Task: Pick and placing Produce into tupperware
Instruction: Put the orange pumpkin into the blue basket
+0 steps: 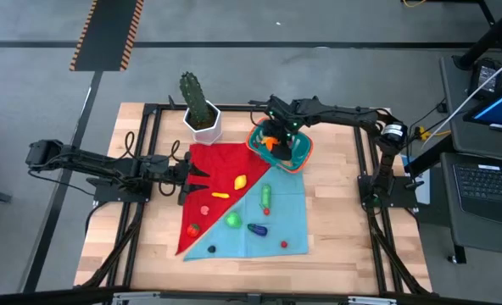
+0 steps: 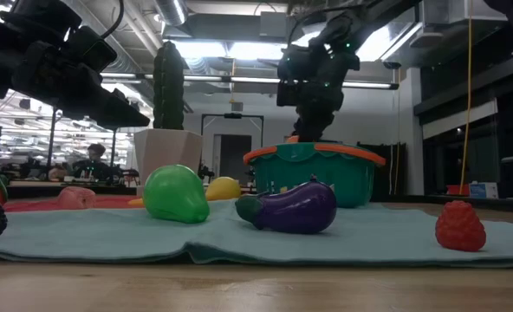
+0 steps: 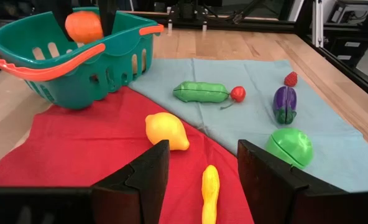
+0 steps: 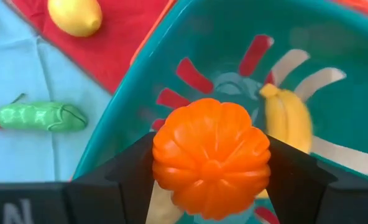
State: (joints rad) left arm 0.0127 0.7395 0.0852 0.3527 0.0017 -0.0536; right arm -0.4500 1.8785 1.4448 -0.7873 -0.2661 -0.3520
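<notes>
Right pincer (image 4: 212,165) pinching an orange pumpkin (image 4: 211,158) over the teal tub (image 1: 295,154), at 1 o'clock on the counter (image 1: 336,254). Banana (image 4: 288,124) inside tub. Left pincer (image 3: 199,168) spread, empty, over red cloth (image 1: 221,165) at 9 o'clock.

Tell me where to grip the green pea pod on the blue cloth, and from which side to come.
Grip the green pea pod across its narrow middle, coming straight down from above. It lies flat and long on the blue cloth, so the gripper should close across its short width. Stay clear of the small red fruit at one end.
</notes>
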